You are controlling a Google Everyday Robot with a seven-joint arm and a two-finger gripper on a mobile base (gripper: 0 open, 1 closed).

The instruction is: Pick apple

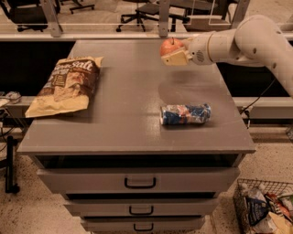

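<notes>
Grey laminate covers the top of a wide drawer cabinet (114, 123), and everything else is placed here by this cabinet. Above the far right part of its top, the small round red-orange apple with a yellowish blush (169, 44) is held in the cream two-finger gripper (173, 51), which is clenched on the fruit; one pale finger (177, 57) shows under and in front of the apple. The apple does not touch the cabinet top: a soft dark shadow (181, 87) lies on the grey surface below it, apart from the fruit. The thick white robot arm (249, 39) comes in from beyond the right edge of the cabinet and reaches to the left over the far right corner. On the top, nearer to the front edge and right of the middle, a crushed blue-and-white metal can (185, 114) lies on its side, well apart from the apple. Along the left side of the top, a brown and tan chip bag (66, 84) lies flat, with its lower corner close to the left edge. In the front of the cabinet there are grey drawers with dark handles (140, 183). On the floor at the right front of the cabinet stands a wire basket (242, 201) with colourful packages inside. Behind the cabinet, past a rail, dark office chairs (137, 11) stand on the pale floor
</notes>
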